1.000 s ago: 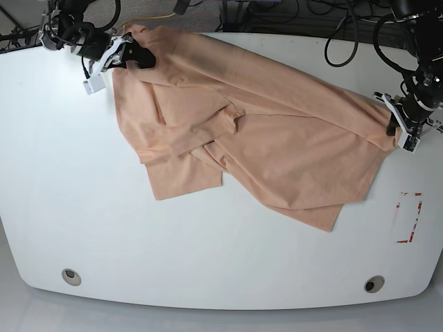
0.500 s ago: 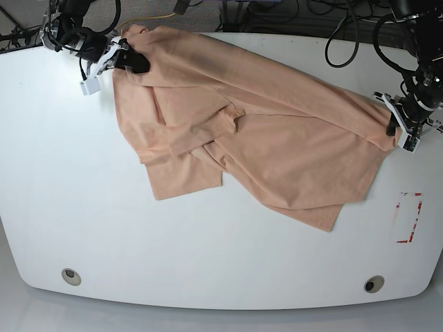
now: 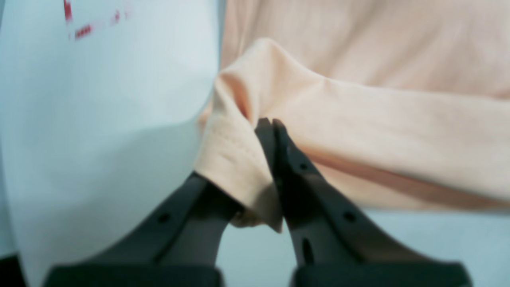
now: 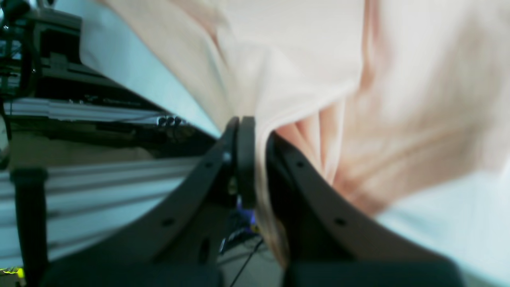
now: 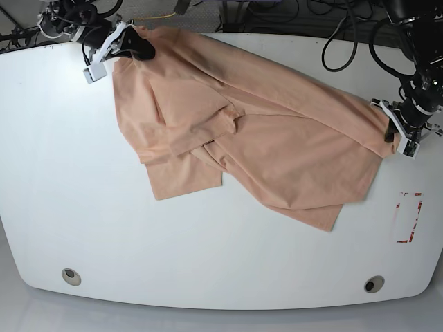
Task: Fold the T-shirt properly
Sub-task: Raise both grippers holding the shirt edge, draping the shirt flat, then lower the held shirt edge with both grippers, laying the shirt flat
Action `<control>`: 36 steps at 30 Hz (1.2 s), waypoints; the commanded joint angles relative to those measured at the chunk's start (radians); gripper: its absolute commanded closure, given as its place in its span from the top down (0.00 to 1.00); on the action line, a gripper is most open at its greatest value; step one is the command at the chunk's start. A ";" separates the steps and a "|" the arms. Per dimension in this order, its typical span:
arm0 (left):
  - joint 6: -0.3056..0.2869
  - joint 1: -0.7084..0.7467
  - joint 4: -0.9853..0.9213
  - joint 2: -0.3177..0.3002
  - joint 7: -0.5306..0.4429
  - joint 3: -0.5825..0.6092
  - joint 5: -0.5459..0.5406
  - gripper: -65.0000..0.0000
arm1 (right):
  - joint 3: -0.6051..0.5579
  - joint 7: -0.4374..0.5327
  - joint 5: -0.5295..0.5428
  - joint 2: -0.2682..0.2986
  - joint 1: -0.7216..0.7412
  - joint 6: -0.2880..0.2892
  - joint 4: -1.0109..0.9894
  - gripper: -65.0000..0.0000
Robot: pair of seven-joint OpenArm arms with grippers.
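- Since the earlier base frames, the right gripper point(image 5: 142, 50) has drawn up and back toward the far desk corner with its shirt corner, and its fingers have gone from apart to clenched. The left gripper point(image 5: 390, 133) has shifted only slightly.
- Left wrist view: left gripper point(image 3: 271, 123) fingers are clamped together on a hemmed edge of the T-shirt point(image 3: 358, 119). A fold of cloth bulges just ahead of the fingertips; the rest runs off to the fingers' right. White desk point(image 3: 99, 119) lies bare on the fingers' left, with a red mark at the far edge.
- Right wrist view (blurred): right gripper point(image 4: 255, 131) fingers are pinched on a thin layer of the T-shirt point(image 4: 398, 79), which fans out ahead and to the fingers' right. The desk edge and rack gear sit just left of the fingers, so little room that way.
- Base view: the T-shirt point(image 5: 277, 138) is held up crumpled over the desk point(image 5: 208, 256), long axis running diagonally from one set of fingers to the other, a sleeve folded over near the middle and a lower flap hanging toward the near side.
- Judgement: each arm holds one end, so the cloth hangs between both sets of fingers; the next move likely turns on pulling along that diagonal to flatten it.
- Room: wide bare desk on the near side; far edge and both side edges are close to the fingers.
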 commanded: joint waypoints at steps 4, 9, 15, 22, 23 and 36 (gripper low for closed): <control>0.002 -0.033 0.021 0.020 -0.019 0.028 -0.009 0.00 | 0.058 0.015 -0.014 0.034 0.015 0.002 0.016 0.00; 0.070 -0.071 0.073 0.089 -0.014 0.051 -0.007 0.00 | 0.095 0.015 -0.124 0.072 0.106 0.002 0.016 0.00; 0.161 -0.157 0.076 0.129 -0.014 0.147 -0.009 0.00 | 0.114 -0.007 -0.264 0.109 0.282 0.002 0.019 0.00; 0.205 -0.204 0.076 0.130 -0.014 0.254 -0.007 0.00 | 0.044 -0.007 -0.391 0.207 0.489 0.002 -0.053 0.00; 0.213 -0.206 0.076 0.127 -0.014 0.262 -0.009 0.00 | 0.030 -0.007 -0.407 0.227 0.522 0.002 -0.068 0.00; 0.224 -0.375 0.071 0.132 -0.014 0.277 0.062 0.00 | -0.117 -0.007 -0.581 0.318 0.933 0.002 -0.302 0.00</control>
